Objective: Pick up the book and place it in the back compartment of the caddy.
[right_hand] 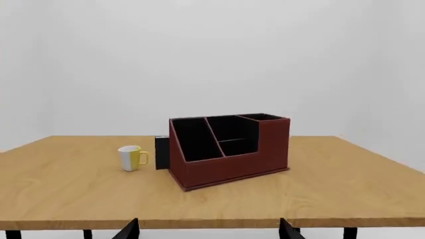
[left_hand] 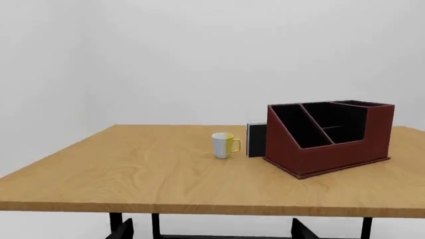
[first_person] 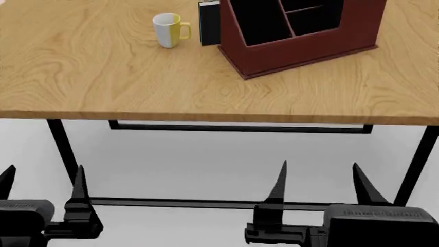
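1. Book (first_person: 209, 23) standing upright on the wooden surface (first_person: 103, 77), black cover with white page edges showing; squeezed between the mug (first_person: 170, 30) and the left wall of the caddy (first_person: 302, 49). Seems to touch or nearly touch the caddy wall; cannot tell which.
2. Same layout in the side views: book (left_hand: 256, 140) just behind the caddy's (left_hand: 332, 149) near-left corner, mug (left_hand: 225, 145) just beside it on the other side. From the right wrist view, only a thin strip of book (right_hand: 161, 152) peeking out past the caddy (right_hand: 229, 154).
3. Caddy sitting at an angle on the surface, sloped front, black inside, split by thin red partitions. Tallest compartment at the far end, presumably the back one meant for the book.
4. Left pincer (first_person: 42, 182) low, below the surface edge, fingers spread wide apart, nothing held.
5. Right pincer (first_person: 319, 180) likewise below the surface edge, fingers spread wide, nothing held.
6. Key relation: book well ahead of and above both pincers, roughly between them in the head view, a little nearer the left side. Long axis vertical, narrow edges turned towards mug and caddy.
7. Judged stage: start of the task, no reach begun, book untouched.
8. Likely call: left arm the better choice, since the caddy blocks a reach from the right. Little room either side of the book, so a grip from above across the covers looks safest; risk of knocking the mug.
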Controlling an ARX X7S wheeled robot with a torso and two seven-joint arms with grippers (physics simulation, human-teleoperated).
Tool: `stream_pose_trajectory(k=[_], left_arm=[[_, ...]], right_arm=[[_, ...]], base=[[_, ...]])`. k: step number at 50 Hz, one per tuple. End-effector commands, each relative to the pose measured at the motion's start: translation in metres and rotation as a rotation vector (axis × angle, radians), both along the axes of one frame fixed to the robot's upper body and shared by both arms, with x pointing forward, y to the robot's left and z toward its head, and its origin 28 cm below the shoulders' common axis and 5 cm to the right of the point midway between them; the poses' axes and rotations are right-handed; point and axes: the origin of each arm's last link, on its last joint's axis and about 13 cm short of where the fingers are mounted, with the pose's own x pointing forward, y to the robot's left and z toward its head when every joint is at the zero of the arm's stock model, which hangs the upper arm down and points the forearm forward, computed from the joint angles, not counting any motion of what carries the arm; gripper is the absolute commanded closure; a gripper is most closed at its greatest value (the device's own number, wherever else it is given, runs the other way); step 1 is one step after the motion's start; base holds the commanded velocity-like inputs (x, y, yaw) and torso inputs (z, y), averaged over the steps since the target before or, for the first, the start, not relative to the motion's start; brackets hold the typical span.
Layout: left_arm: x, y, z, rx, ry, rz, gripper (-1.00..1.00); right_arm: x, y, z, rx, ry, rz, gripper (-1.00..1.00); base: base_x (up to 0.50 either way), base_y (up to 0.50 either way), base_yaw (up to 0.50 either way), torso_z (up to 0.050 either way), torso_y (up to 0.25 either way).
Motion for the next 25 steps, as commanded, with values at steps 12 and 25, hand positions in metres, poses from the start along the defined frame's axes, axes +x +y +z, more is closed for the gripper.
stream_pose_trajectory(k=[12, 25], left_arm=[[-0.004, 0.016, 0.045, 0.054, -0.105, 0.031, -1.0], [-0.003, 0.015, 0.04, 0.086, -0.09, 0.039, -1.0]], right_arm=[[-0.02, -0.007, 0.052, -0.039, -0.146, -0.025, -1.0], [-0.021, -0.007, 0.053, -0.04, -0.154, -0.023, -1.0]], base=[[0.14, 0.0, 0.0, 0.05, 0.0], [0.5, 0.0, 0.0, 0.05, 0.0]])
